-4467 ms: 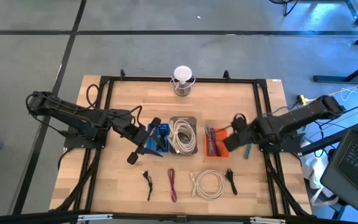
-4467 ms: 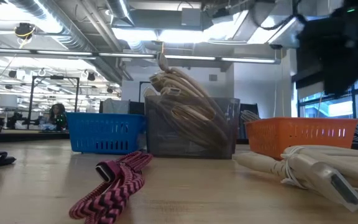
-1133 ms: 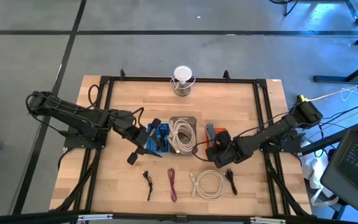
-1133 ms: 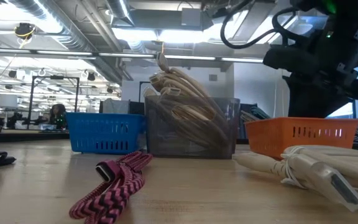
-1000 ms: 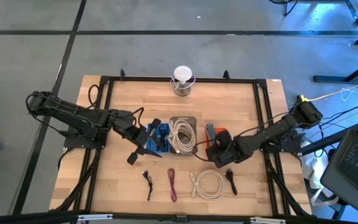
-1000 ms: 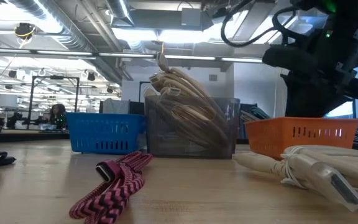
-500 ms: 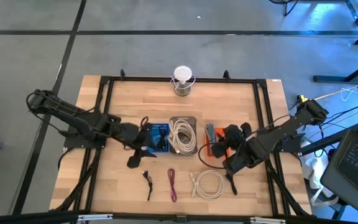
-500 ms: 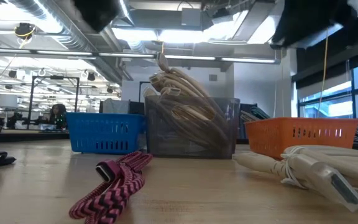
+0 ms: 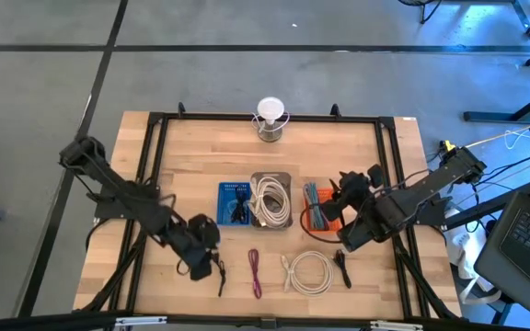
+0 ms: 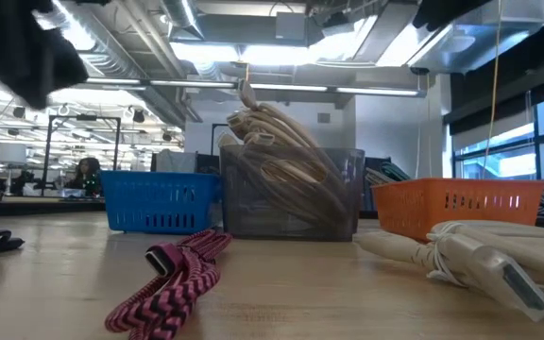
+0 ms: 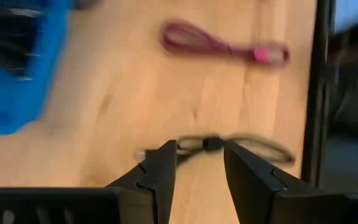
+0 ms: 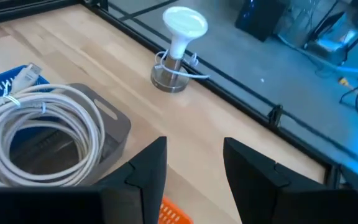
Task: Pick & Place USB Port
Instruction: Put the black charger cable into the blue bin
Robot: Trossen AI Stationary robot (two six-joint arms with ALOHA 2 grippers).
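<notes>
Several coiled USB cables lie in a row near the table's front: a small black one [image 9: 219, 273], a magenta one [image 9: 254, 273], a white coil [image 9: 308, 273] and another black one [image 9: 341, 267]. My left gripper [image 9: 202, 260] hangs open just above the small black cable [image 11: 229, 144], pointing steeply down with the cable lying crosswise past both fingertips, touching nothing. My right gripper [image 9: 340, 188] is raised over the orange basket [image 9: 317, 207], open and empty [image 12: 194, 165].
Blue basket [image 9: 235, 203], grey basket with white cable [image 9: 270, 199] and the orange basket stand side by side mid-table. A white lamp-like stand [image 9: 270, 118] sits at the far edge. A black frame [image 9: 155, 184] borders the table. Bare wood lies between the baskets and the far edge.
My left gripper has swung from over the blue basket toward the table's near edge and down, rolling its wrist, and now hovers over the small black cable. My right gripper has risen from over the orange basket and tipped upward.
</notes>
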